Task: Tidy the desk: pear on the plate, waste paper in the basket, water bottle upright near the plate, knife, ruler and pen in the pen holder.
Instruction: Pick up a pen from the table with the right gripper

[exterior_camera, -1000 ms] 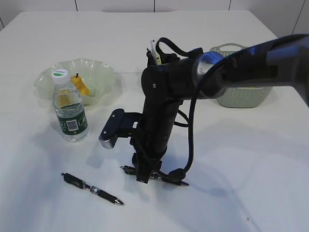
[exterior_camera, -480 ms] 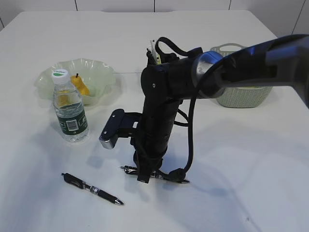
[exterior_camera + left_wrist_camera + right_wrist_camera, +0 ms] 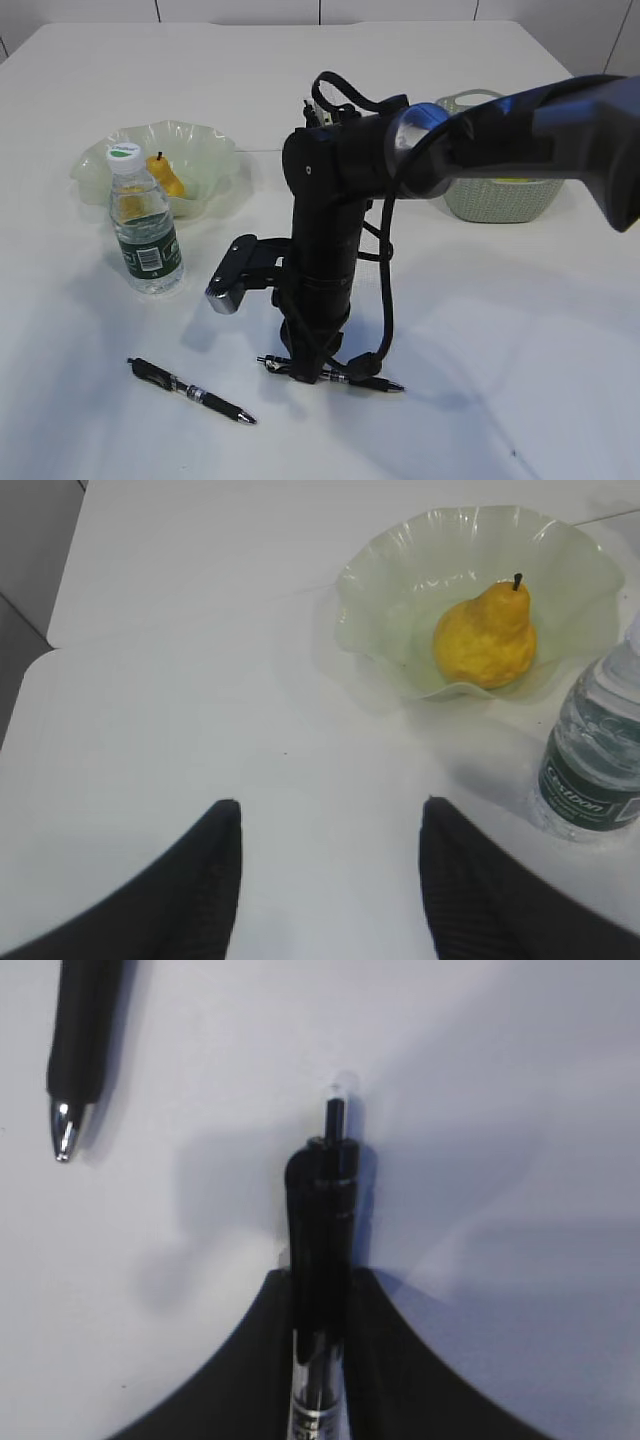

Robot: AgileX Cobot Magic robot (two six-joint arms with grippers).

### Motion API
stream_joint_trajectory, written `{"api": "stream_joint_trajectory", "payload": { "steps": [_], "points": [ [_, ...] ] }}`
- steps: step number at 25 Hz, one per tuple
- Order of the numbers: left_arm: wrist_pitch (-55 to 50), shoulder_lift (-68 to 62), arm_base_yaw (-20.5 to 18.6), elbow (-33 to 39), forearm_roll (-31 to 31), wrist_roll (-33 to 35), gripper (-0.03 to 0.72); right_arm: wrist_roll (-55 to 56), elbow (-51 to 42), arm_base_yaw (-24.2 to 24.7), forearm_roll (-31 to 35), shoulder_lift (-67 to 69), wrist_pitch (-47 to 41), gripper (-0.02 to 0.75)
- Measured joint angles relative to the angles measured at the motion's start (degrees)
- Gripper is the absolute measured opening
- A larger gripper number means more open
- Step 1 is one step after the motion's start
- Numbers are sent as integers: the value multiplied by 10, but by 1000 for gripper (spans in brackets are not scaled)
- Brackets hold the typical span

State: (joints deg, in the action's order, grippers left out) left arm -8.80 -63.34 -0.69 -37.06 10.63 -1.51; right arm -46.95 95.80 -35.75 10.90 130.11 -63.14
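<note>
- The right gripper (image 3: 305,372) points straight down at the white bench (image 3: 520,330), and its two fingers are clenched on a black pen (image 3: 322,1260); in the right wrist view the pen sits tight between them, with its clicker end sticking out in front.
- In the exterior view this pen looks a little above the bench, but contact cannot be told for sure.
- A second black pen (image 3: 190,391) lies flat on the bench, to the left of the right gripper and apart from it.
- The left gripper (image 3: 325,880) is released, its fingers stand wide with only bare bench between them.
- Ahead of the left gripper and to its right, the pear (image 3: 486,637) lies inside the pale green plate (image 3: 380,590).
- The water bottle (image 3: 595,765) stands upright just beside the plate, at the right edge of the left wrist view.
- The green basket (image 3: 490,200) stands far behind the right gripper, partly hidden by the arm.
</note>
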Motion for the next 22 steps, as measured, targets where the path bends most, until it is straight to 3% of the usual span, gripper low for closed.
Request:
{"api": "stream_joint_trajectory", "payload": {
  "steps": [22],
  "points": [
    [0,0,0,0,0,0,402,27,52,-1,-9,10,-42,71]
  ]
}}
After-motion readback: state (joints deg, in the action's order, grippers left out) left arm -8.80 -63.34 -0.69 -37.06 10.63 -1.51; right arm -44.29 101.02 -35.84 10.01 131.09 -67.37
